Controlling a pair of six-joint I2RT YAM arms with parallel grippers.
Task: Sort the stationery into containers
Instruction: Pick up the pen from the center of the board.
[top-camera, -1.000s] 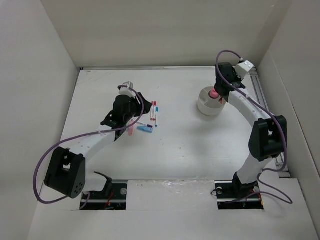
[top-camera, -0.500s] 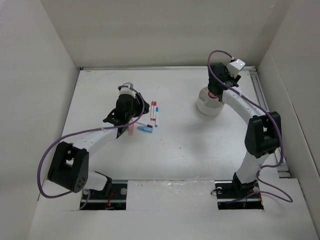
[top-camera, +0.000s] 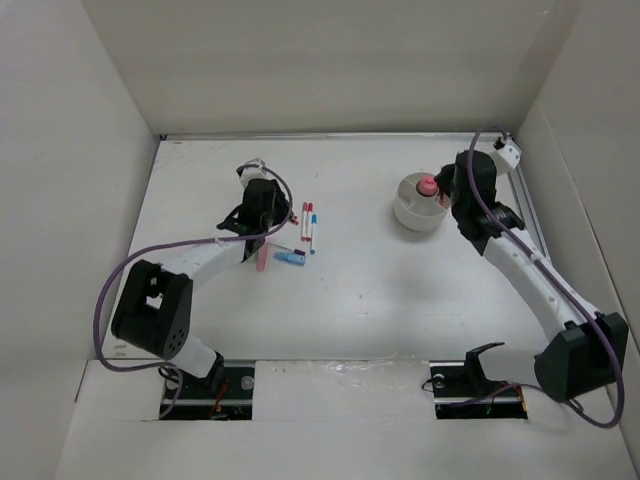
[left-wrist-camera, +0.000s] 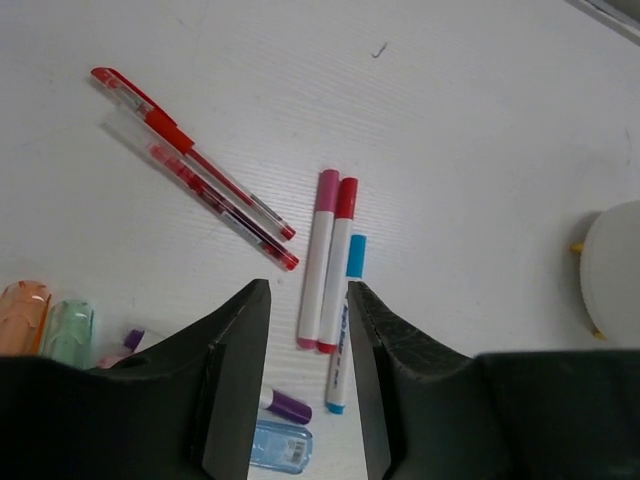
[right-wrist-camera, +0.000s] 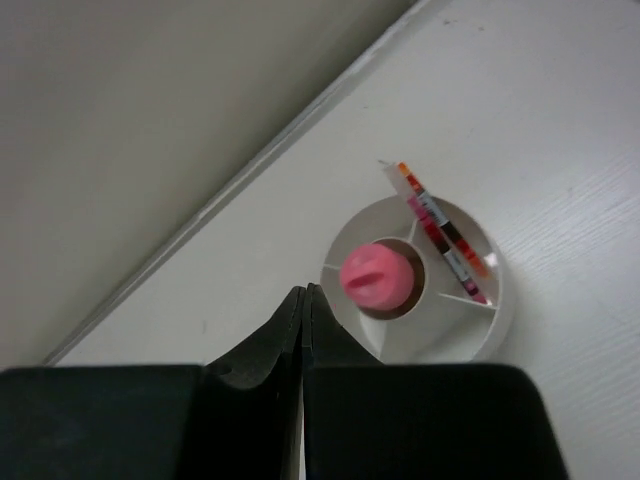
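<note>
Left gripper (left-wrist-camera: 303, 295) hangs over the loose stationery with its fingers apart and nothing between them. Since a second ago it has shifted slightly toward the far wall, and the left arm's elbow has swung in toward the table's middle.

Two red pens (left-wrist-camera: 190, 165) lie side by side on the table, with three markers (left-wrist-camera: 335, 265) to their right, capped pink, red and blue. An orange piece (left-wrist-camera: 22, 315) and a green piece (left-wrist-camera: 68, 332) lie at the left. A purple-capped piece (left-wrist-camera: 288, 406) and a blue piece (left-wrist-camera: 280, 445) lie nearest the wrist camera. The gripper body cuts off the orange, green and blue pieces.

The tub (right-wrist-camera: 490, 330) stands well apart to the right, clipped by the left wrist view's edge. A pink piece (right-wrist-camera: 376, 277) sits in its centre compartment. Two pens lean side by side in an outer compartment.

Right gripper (right-wrist-camera: 303, 300), fingers pressed together and empty, has withdrawn from above the tub to its right side, uncovering the pink piece.
</note>
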